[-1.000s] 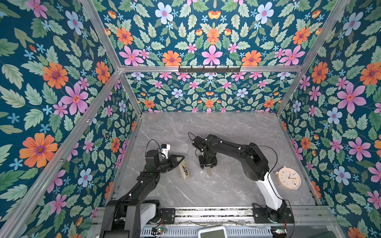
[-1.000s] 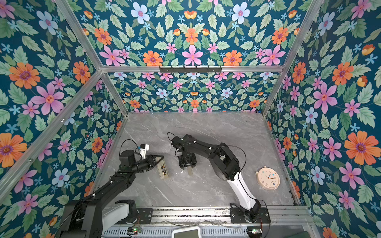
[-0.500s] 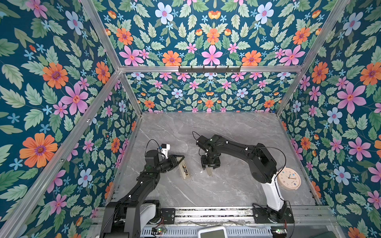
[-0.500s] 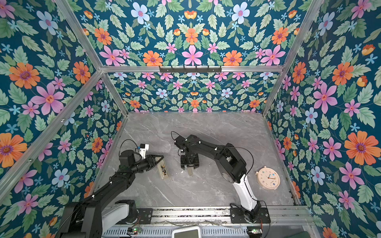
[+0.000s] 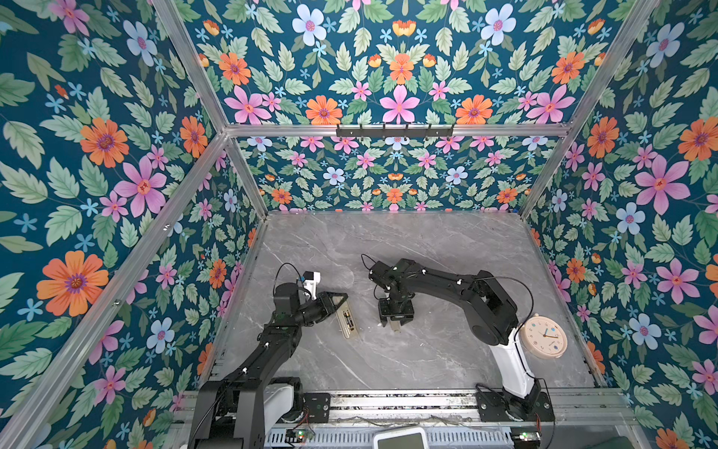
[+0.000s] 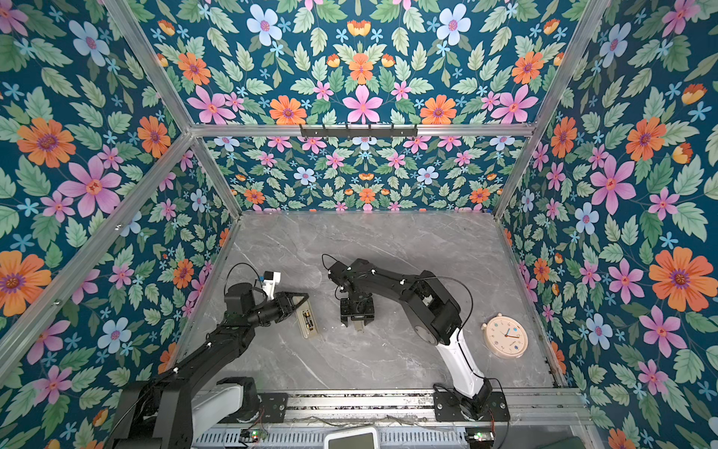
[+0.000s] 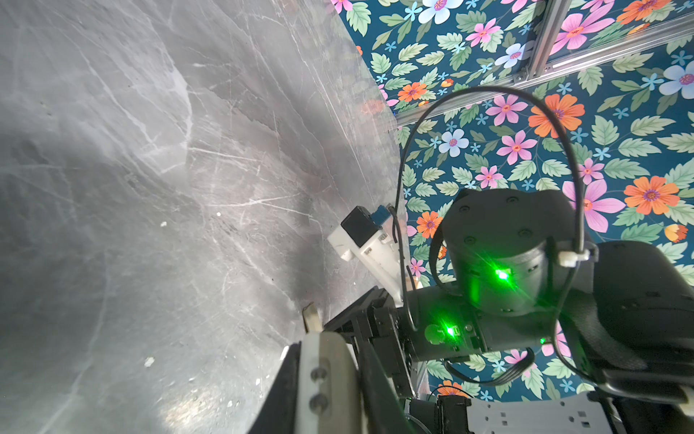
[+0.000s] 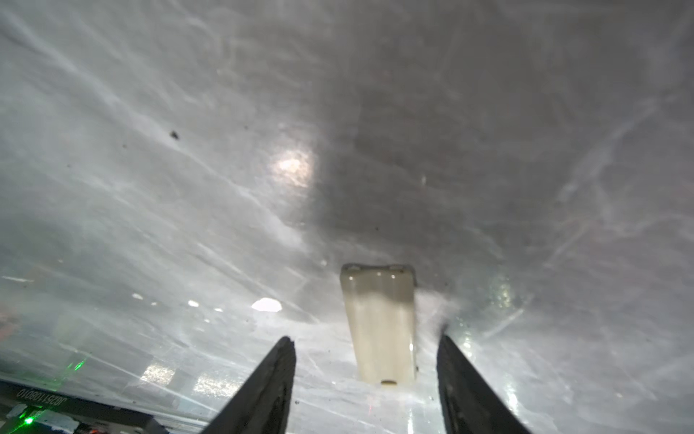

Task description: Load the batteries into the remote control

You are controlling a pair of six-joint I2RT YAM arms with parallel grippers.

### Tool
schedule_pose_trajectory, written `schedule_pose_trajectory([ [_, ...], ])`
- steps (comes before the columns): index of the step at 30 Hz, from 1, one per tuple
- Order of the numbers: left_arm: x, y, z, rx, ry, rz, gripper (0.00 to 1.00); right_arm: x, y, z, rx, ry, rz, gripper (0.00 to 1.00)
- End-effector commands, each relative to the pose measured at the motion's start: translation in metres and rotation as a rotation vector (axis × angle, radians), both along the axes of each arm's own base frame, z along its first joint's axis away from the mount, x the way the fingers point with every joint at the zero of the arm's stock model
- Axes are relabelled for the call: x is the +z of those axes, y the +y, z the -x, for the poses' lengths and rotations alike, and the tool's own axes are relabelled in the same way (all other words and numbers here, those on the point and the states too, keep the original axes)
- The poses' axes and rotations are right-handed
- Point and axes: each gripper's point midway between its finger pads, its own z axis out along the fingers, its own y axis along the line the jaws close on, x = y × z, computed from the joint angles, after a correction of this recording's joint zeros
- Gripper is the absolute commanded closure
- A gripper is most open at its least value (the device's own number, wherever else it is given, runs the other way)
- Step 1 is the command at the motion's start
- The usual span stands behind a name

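We see 2 batteries (image 6: 306, 318) lying side by side in the open bay of the remote (image 5: 349, 331). The remote is back up above the desk (image 5: 427, 361), left of centre and toward the near edge. Its long axis runs far-to-near, slightly skewed. So loading looks done to us, and closing the bay is what's left.

The left gripper (image 5: 337, 301) is partly closed, with its tip at the remote's far end. It holds the remote up off the desk, pinched between its jaws.

The key relation is in the cover (image 8: 381, 323). It lies flat on the desk, well apart from the remote on the side toward the right edge, directly under the right gripper (image 8: 365, 337). That gripper's jaws are spread about halfway and hold nothing. They straddle the cover, which sits off-centre, close to 1 jaw, and we see no contact.

The cover's long axis runs along the gap between the jaws, so closing would squeeze its short width. In a top view only the near end of the cover (image 5: 396, 325) shows below the gripper.

The right arm is clearly nearer the cover. We judge the next move as lower, centre, then close.
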Motion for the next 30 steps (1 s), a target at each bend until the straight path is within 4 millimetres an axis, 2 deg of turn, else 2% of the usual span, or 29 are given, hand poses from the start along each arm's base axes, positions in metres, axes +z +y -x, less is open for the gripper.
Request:
schedule_pose_trajectory([
  [1, 0.006, -0.001, -0.001, -0.013, -0.036, 0.003, 1.00, -0.001, -0.007, 0.007, -0.012, 0.025, 0.030, 0.41],
  [8, 0.004, -0.001, -0.001, -0.010, -0.034, 0.001, 1.00, -0.009, -0.010, 0.012, -0.010, 0.050, 0.040, 0.50],
  [23, 0.004, 0.000, -0.002, -0.007, -0.036, -0.003, 1.00, -0.014, -0.015, 0.014, 0.043, 0.045, 0.092, 0.67],
  [30, 0.005, 0.000, -0.002, -0.007, -0.038, -0.003, 1.00, -0.014, -0.017, 0.012, 0.064, 0.032, 0.113, 0.69],
])
